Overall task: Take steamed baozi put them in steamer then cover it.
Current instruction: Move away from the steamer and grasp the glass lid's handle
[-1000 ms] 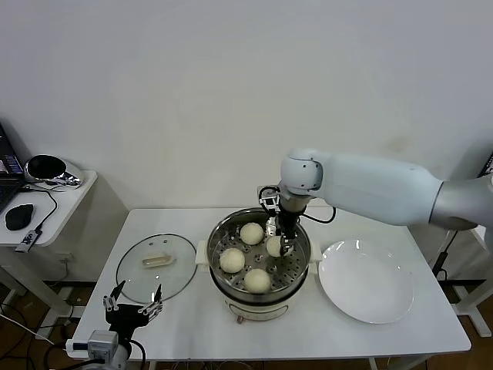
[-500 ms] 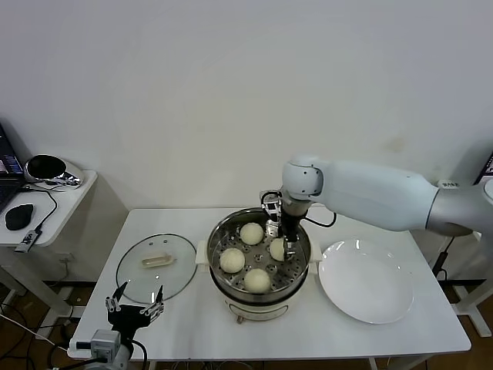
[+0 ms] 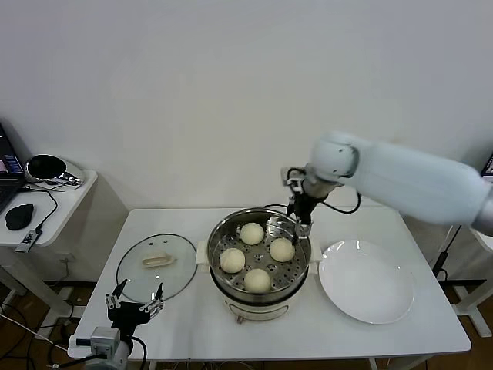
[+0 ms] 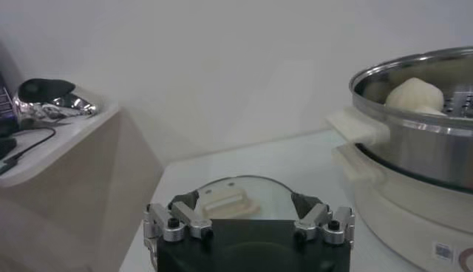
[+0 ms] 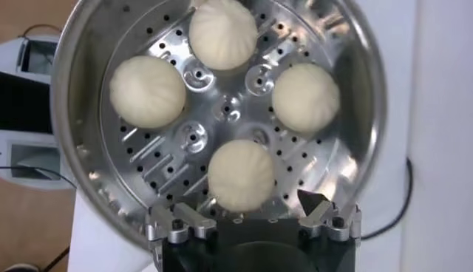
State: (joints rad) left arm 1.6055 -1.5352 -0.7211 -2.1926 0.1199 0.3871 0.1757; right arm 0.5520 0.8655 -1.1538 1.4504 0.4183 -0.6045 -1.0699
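Several cream-white baozi (image 3: 252,233) (image 5: 241,174) lie on the perforated tray of the steel steamer (image 3: 218,235) (image 5: 353,111) at the table's middle. My right gripper (image 3: 299,223) (image 5: 244,214) hangs open and empty just above the steamer's back right rim, over the nearest baozi (image 3: 282,249). The glass cover (image 3: 156,266) (image 4: 229,201) with its cream bar handle lies flat on the table left of the steamer. My left gripper (image 3: 135,304) (image 4: 244,203) is parked open at the table's front left edge, just short of the cover. One baozi (image 4: 414,94) shows over the steamer's rim (image 4: 414,70).
An empty white plate (image 3: 366,281) sits right of the steamer. A side table (image 3: 46,193) with a helmet-like object and cables stands at far left. A wall runs close behind the table.
My right gripper has opened, left a baozi on the steamer tray, and risen back and to the right. The left arm has barely moved.
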